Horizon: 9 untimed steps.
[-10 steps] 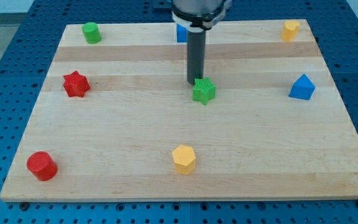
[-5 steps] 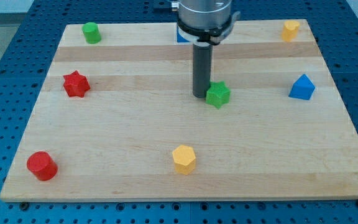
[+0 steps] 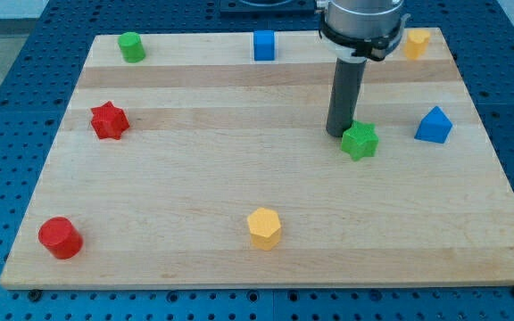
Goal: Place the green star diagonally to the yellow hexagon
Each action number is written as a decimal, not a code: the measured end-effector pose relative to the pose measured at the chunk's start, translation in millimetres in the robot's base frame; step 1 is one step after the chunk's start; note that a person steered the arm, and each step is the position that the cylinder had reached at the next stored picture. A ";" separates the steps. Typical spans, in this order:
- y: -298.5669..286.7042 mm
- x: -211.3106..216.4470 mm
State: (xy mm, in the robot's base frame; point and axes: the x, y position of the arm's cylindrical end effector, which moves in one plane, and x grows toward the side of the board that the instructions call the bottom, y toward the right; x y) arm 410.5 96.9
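Touching green star (image 3: 360, 141) at its upper-left: my tip (image 3: 338, 134); no claw on rig.

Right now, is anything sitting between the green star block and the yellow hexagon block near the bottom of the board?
No. In the camera view, only bare wooden board lies between the green star and the yellow hexagon.

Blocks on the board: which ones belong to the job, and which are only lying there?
Job: green star, yellow hexagon, my tip touching the star's left.
Lying about: red star, red cylinder, green cylinder, blue cube, blue block, yellow block.
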 end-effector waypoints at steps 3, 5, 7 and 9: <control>31.0 11.4; 32.5 54.6; 32.5 46.6; -0.1 40.3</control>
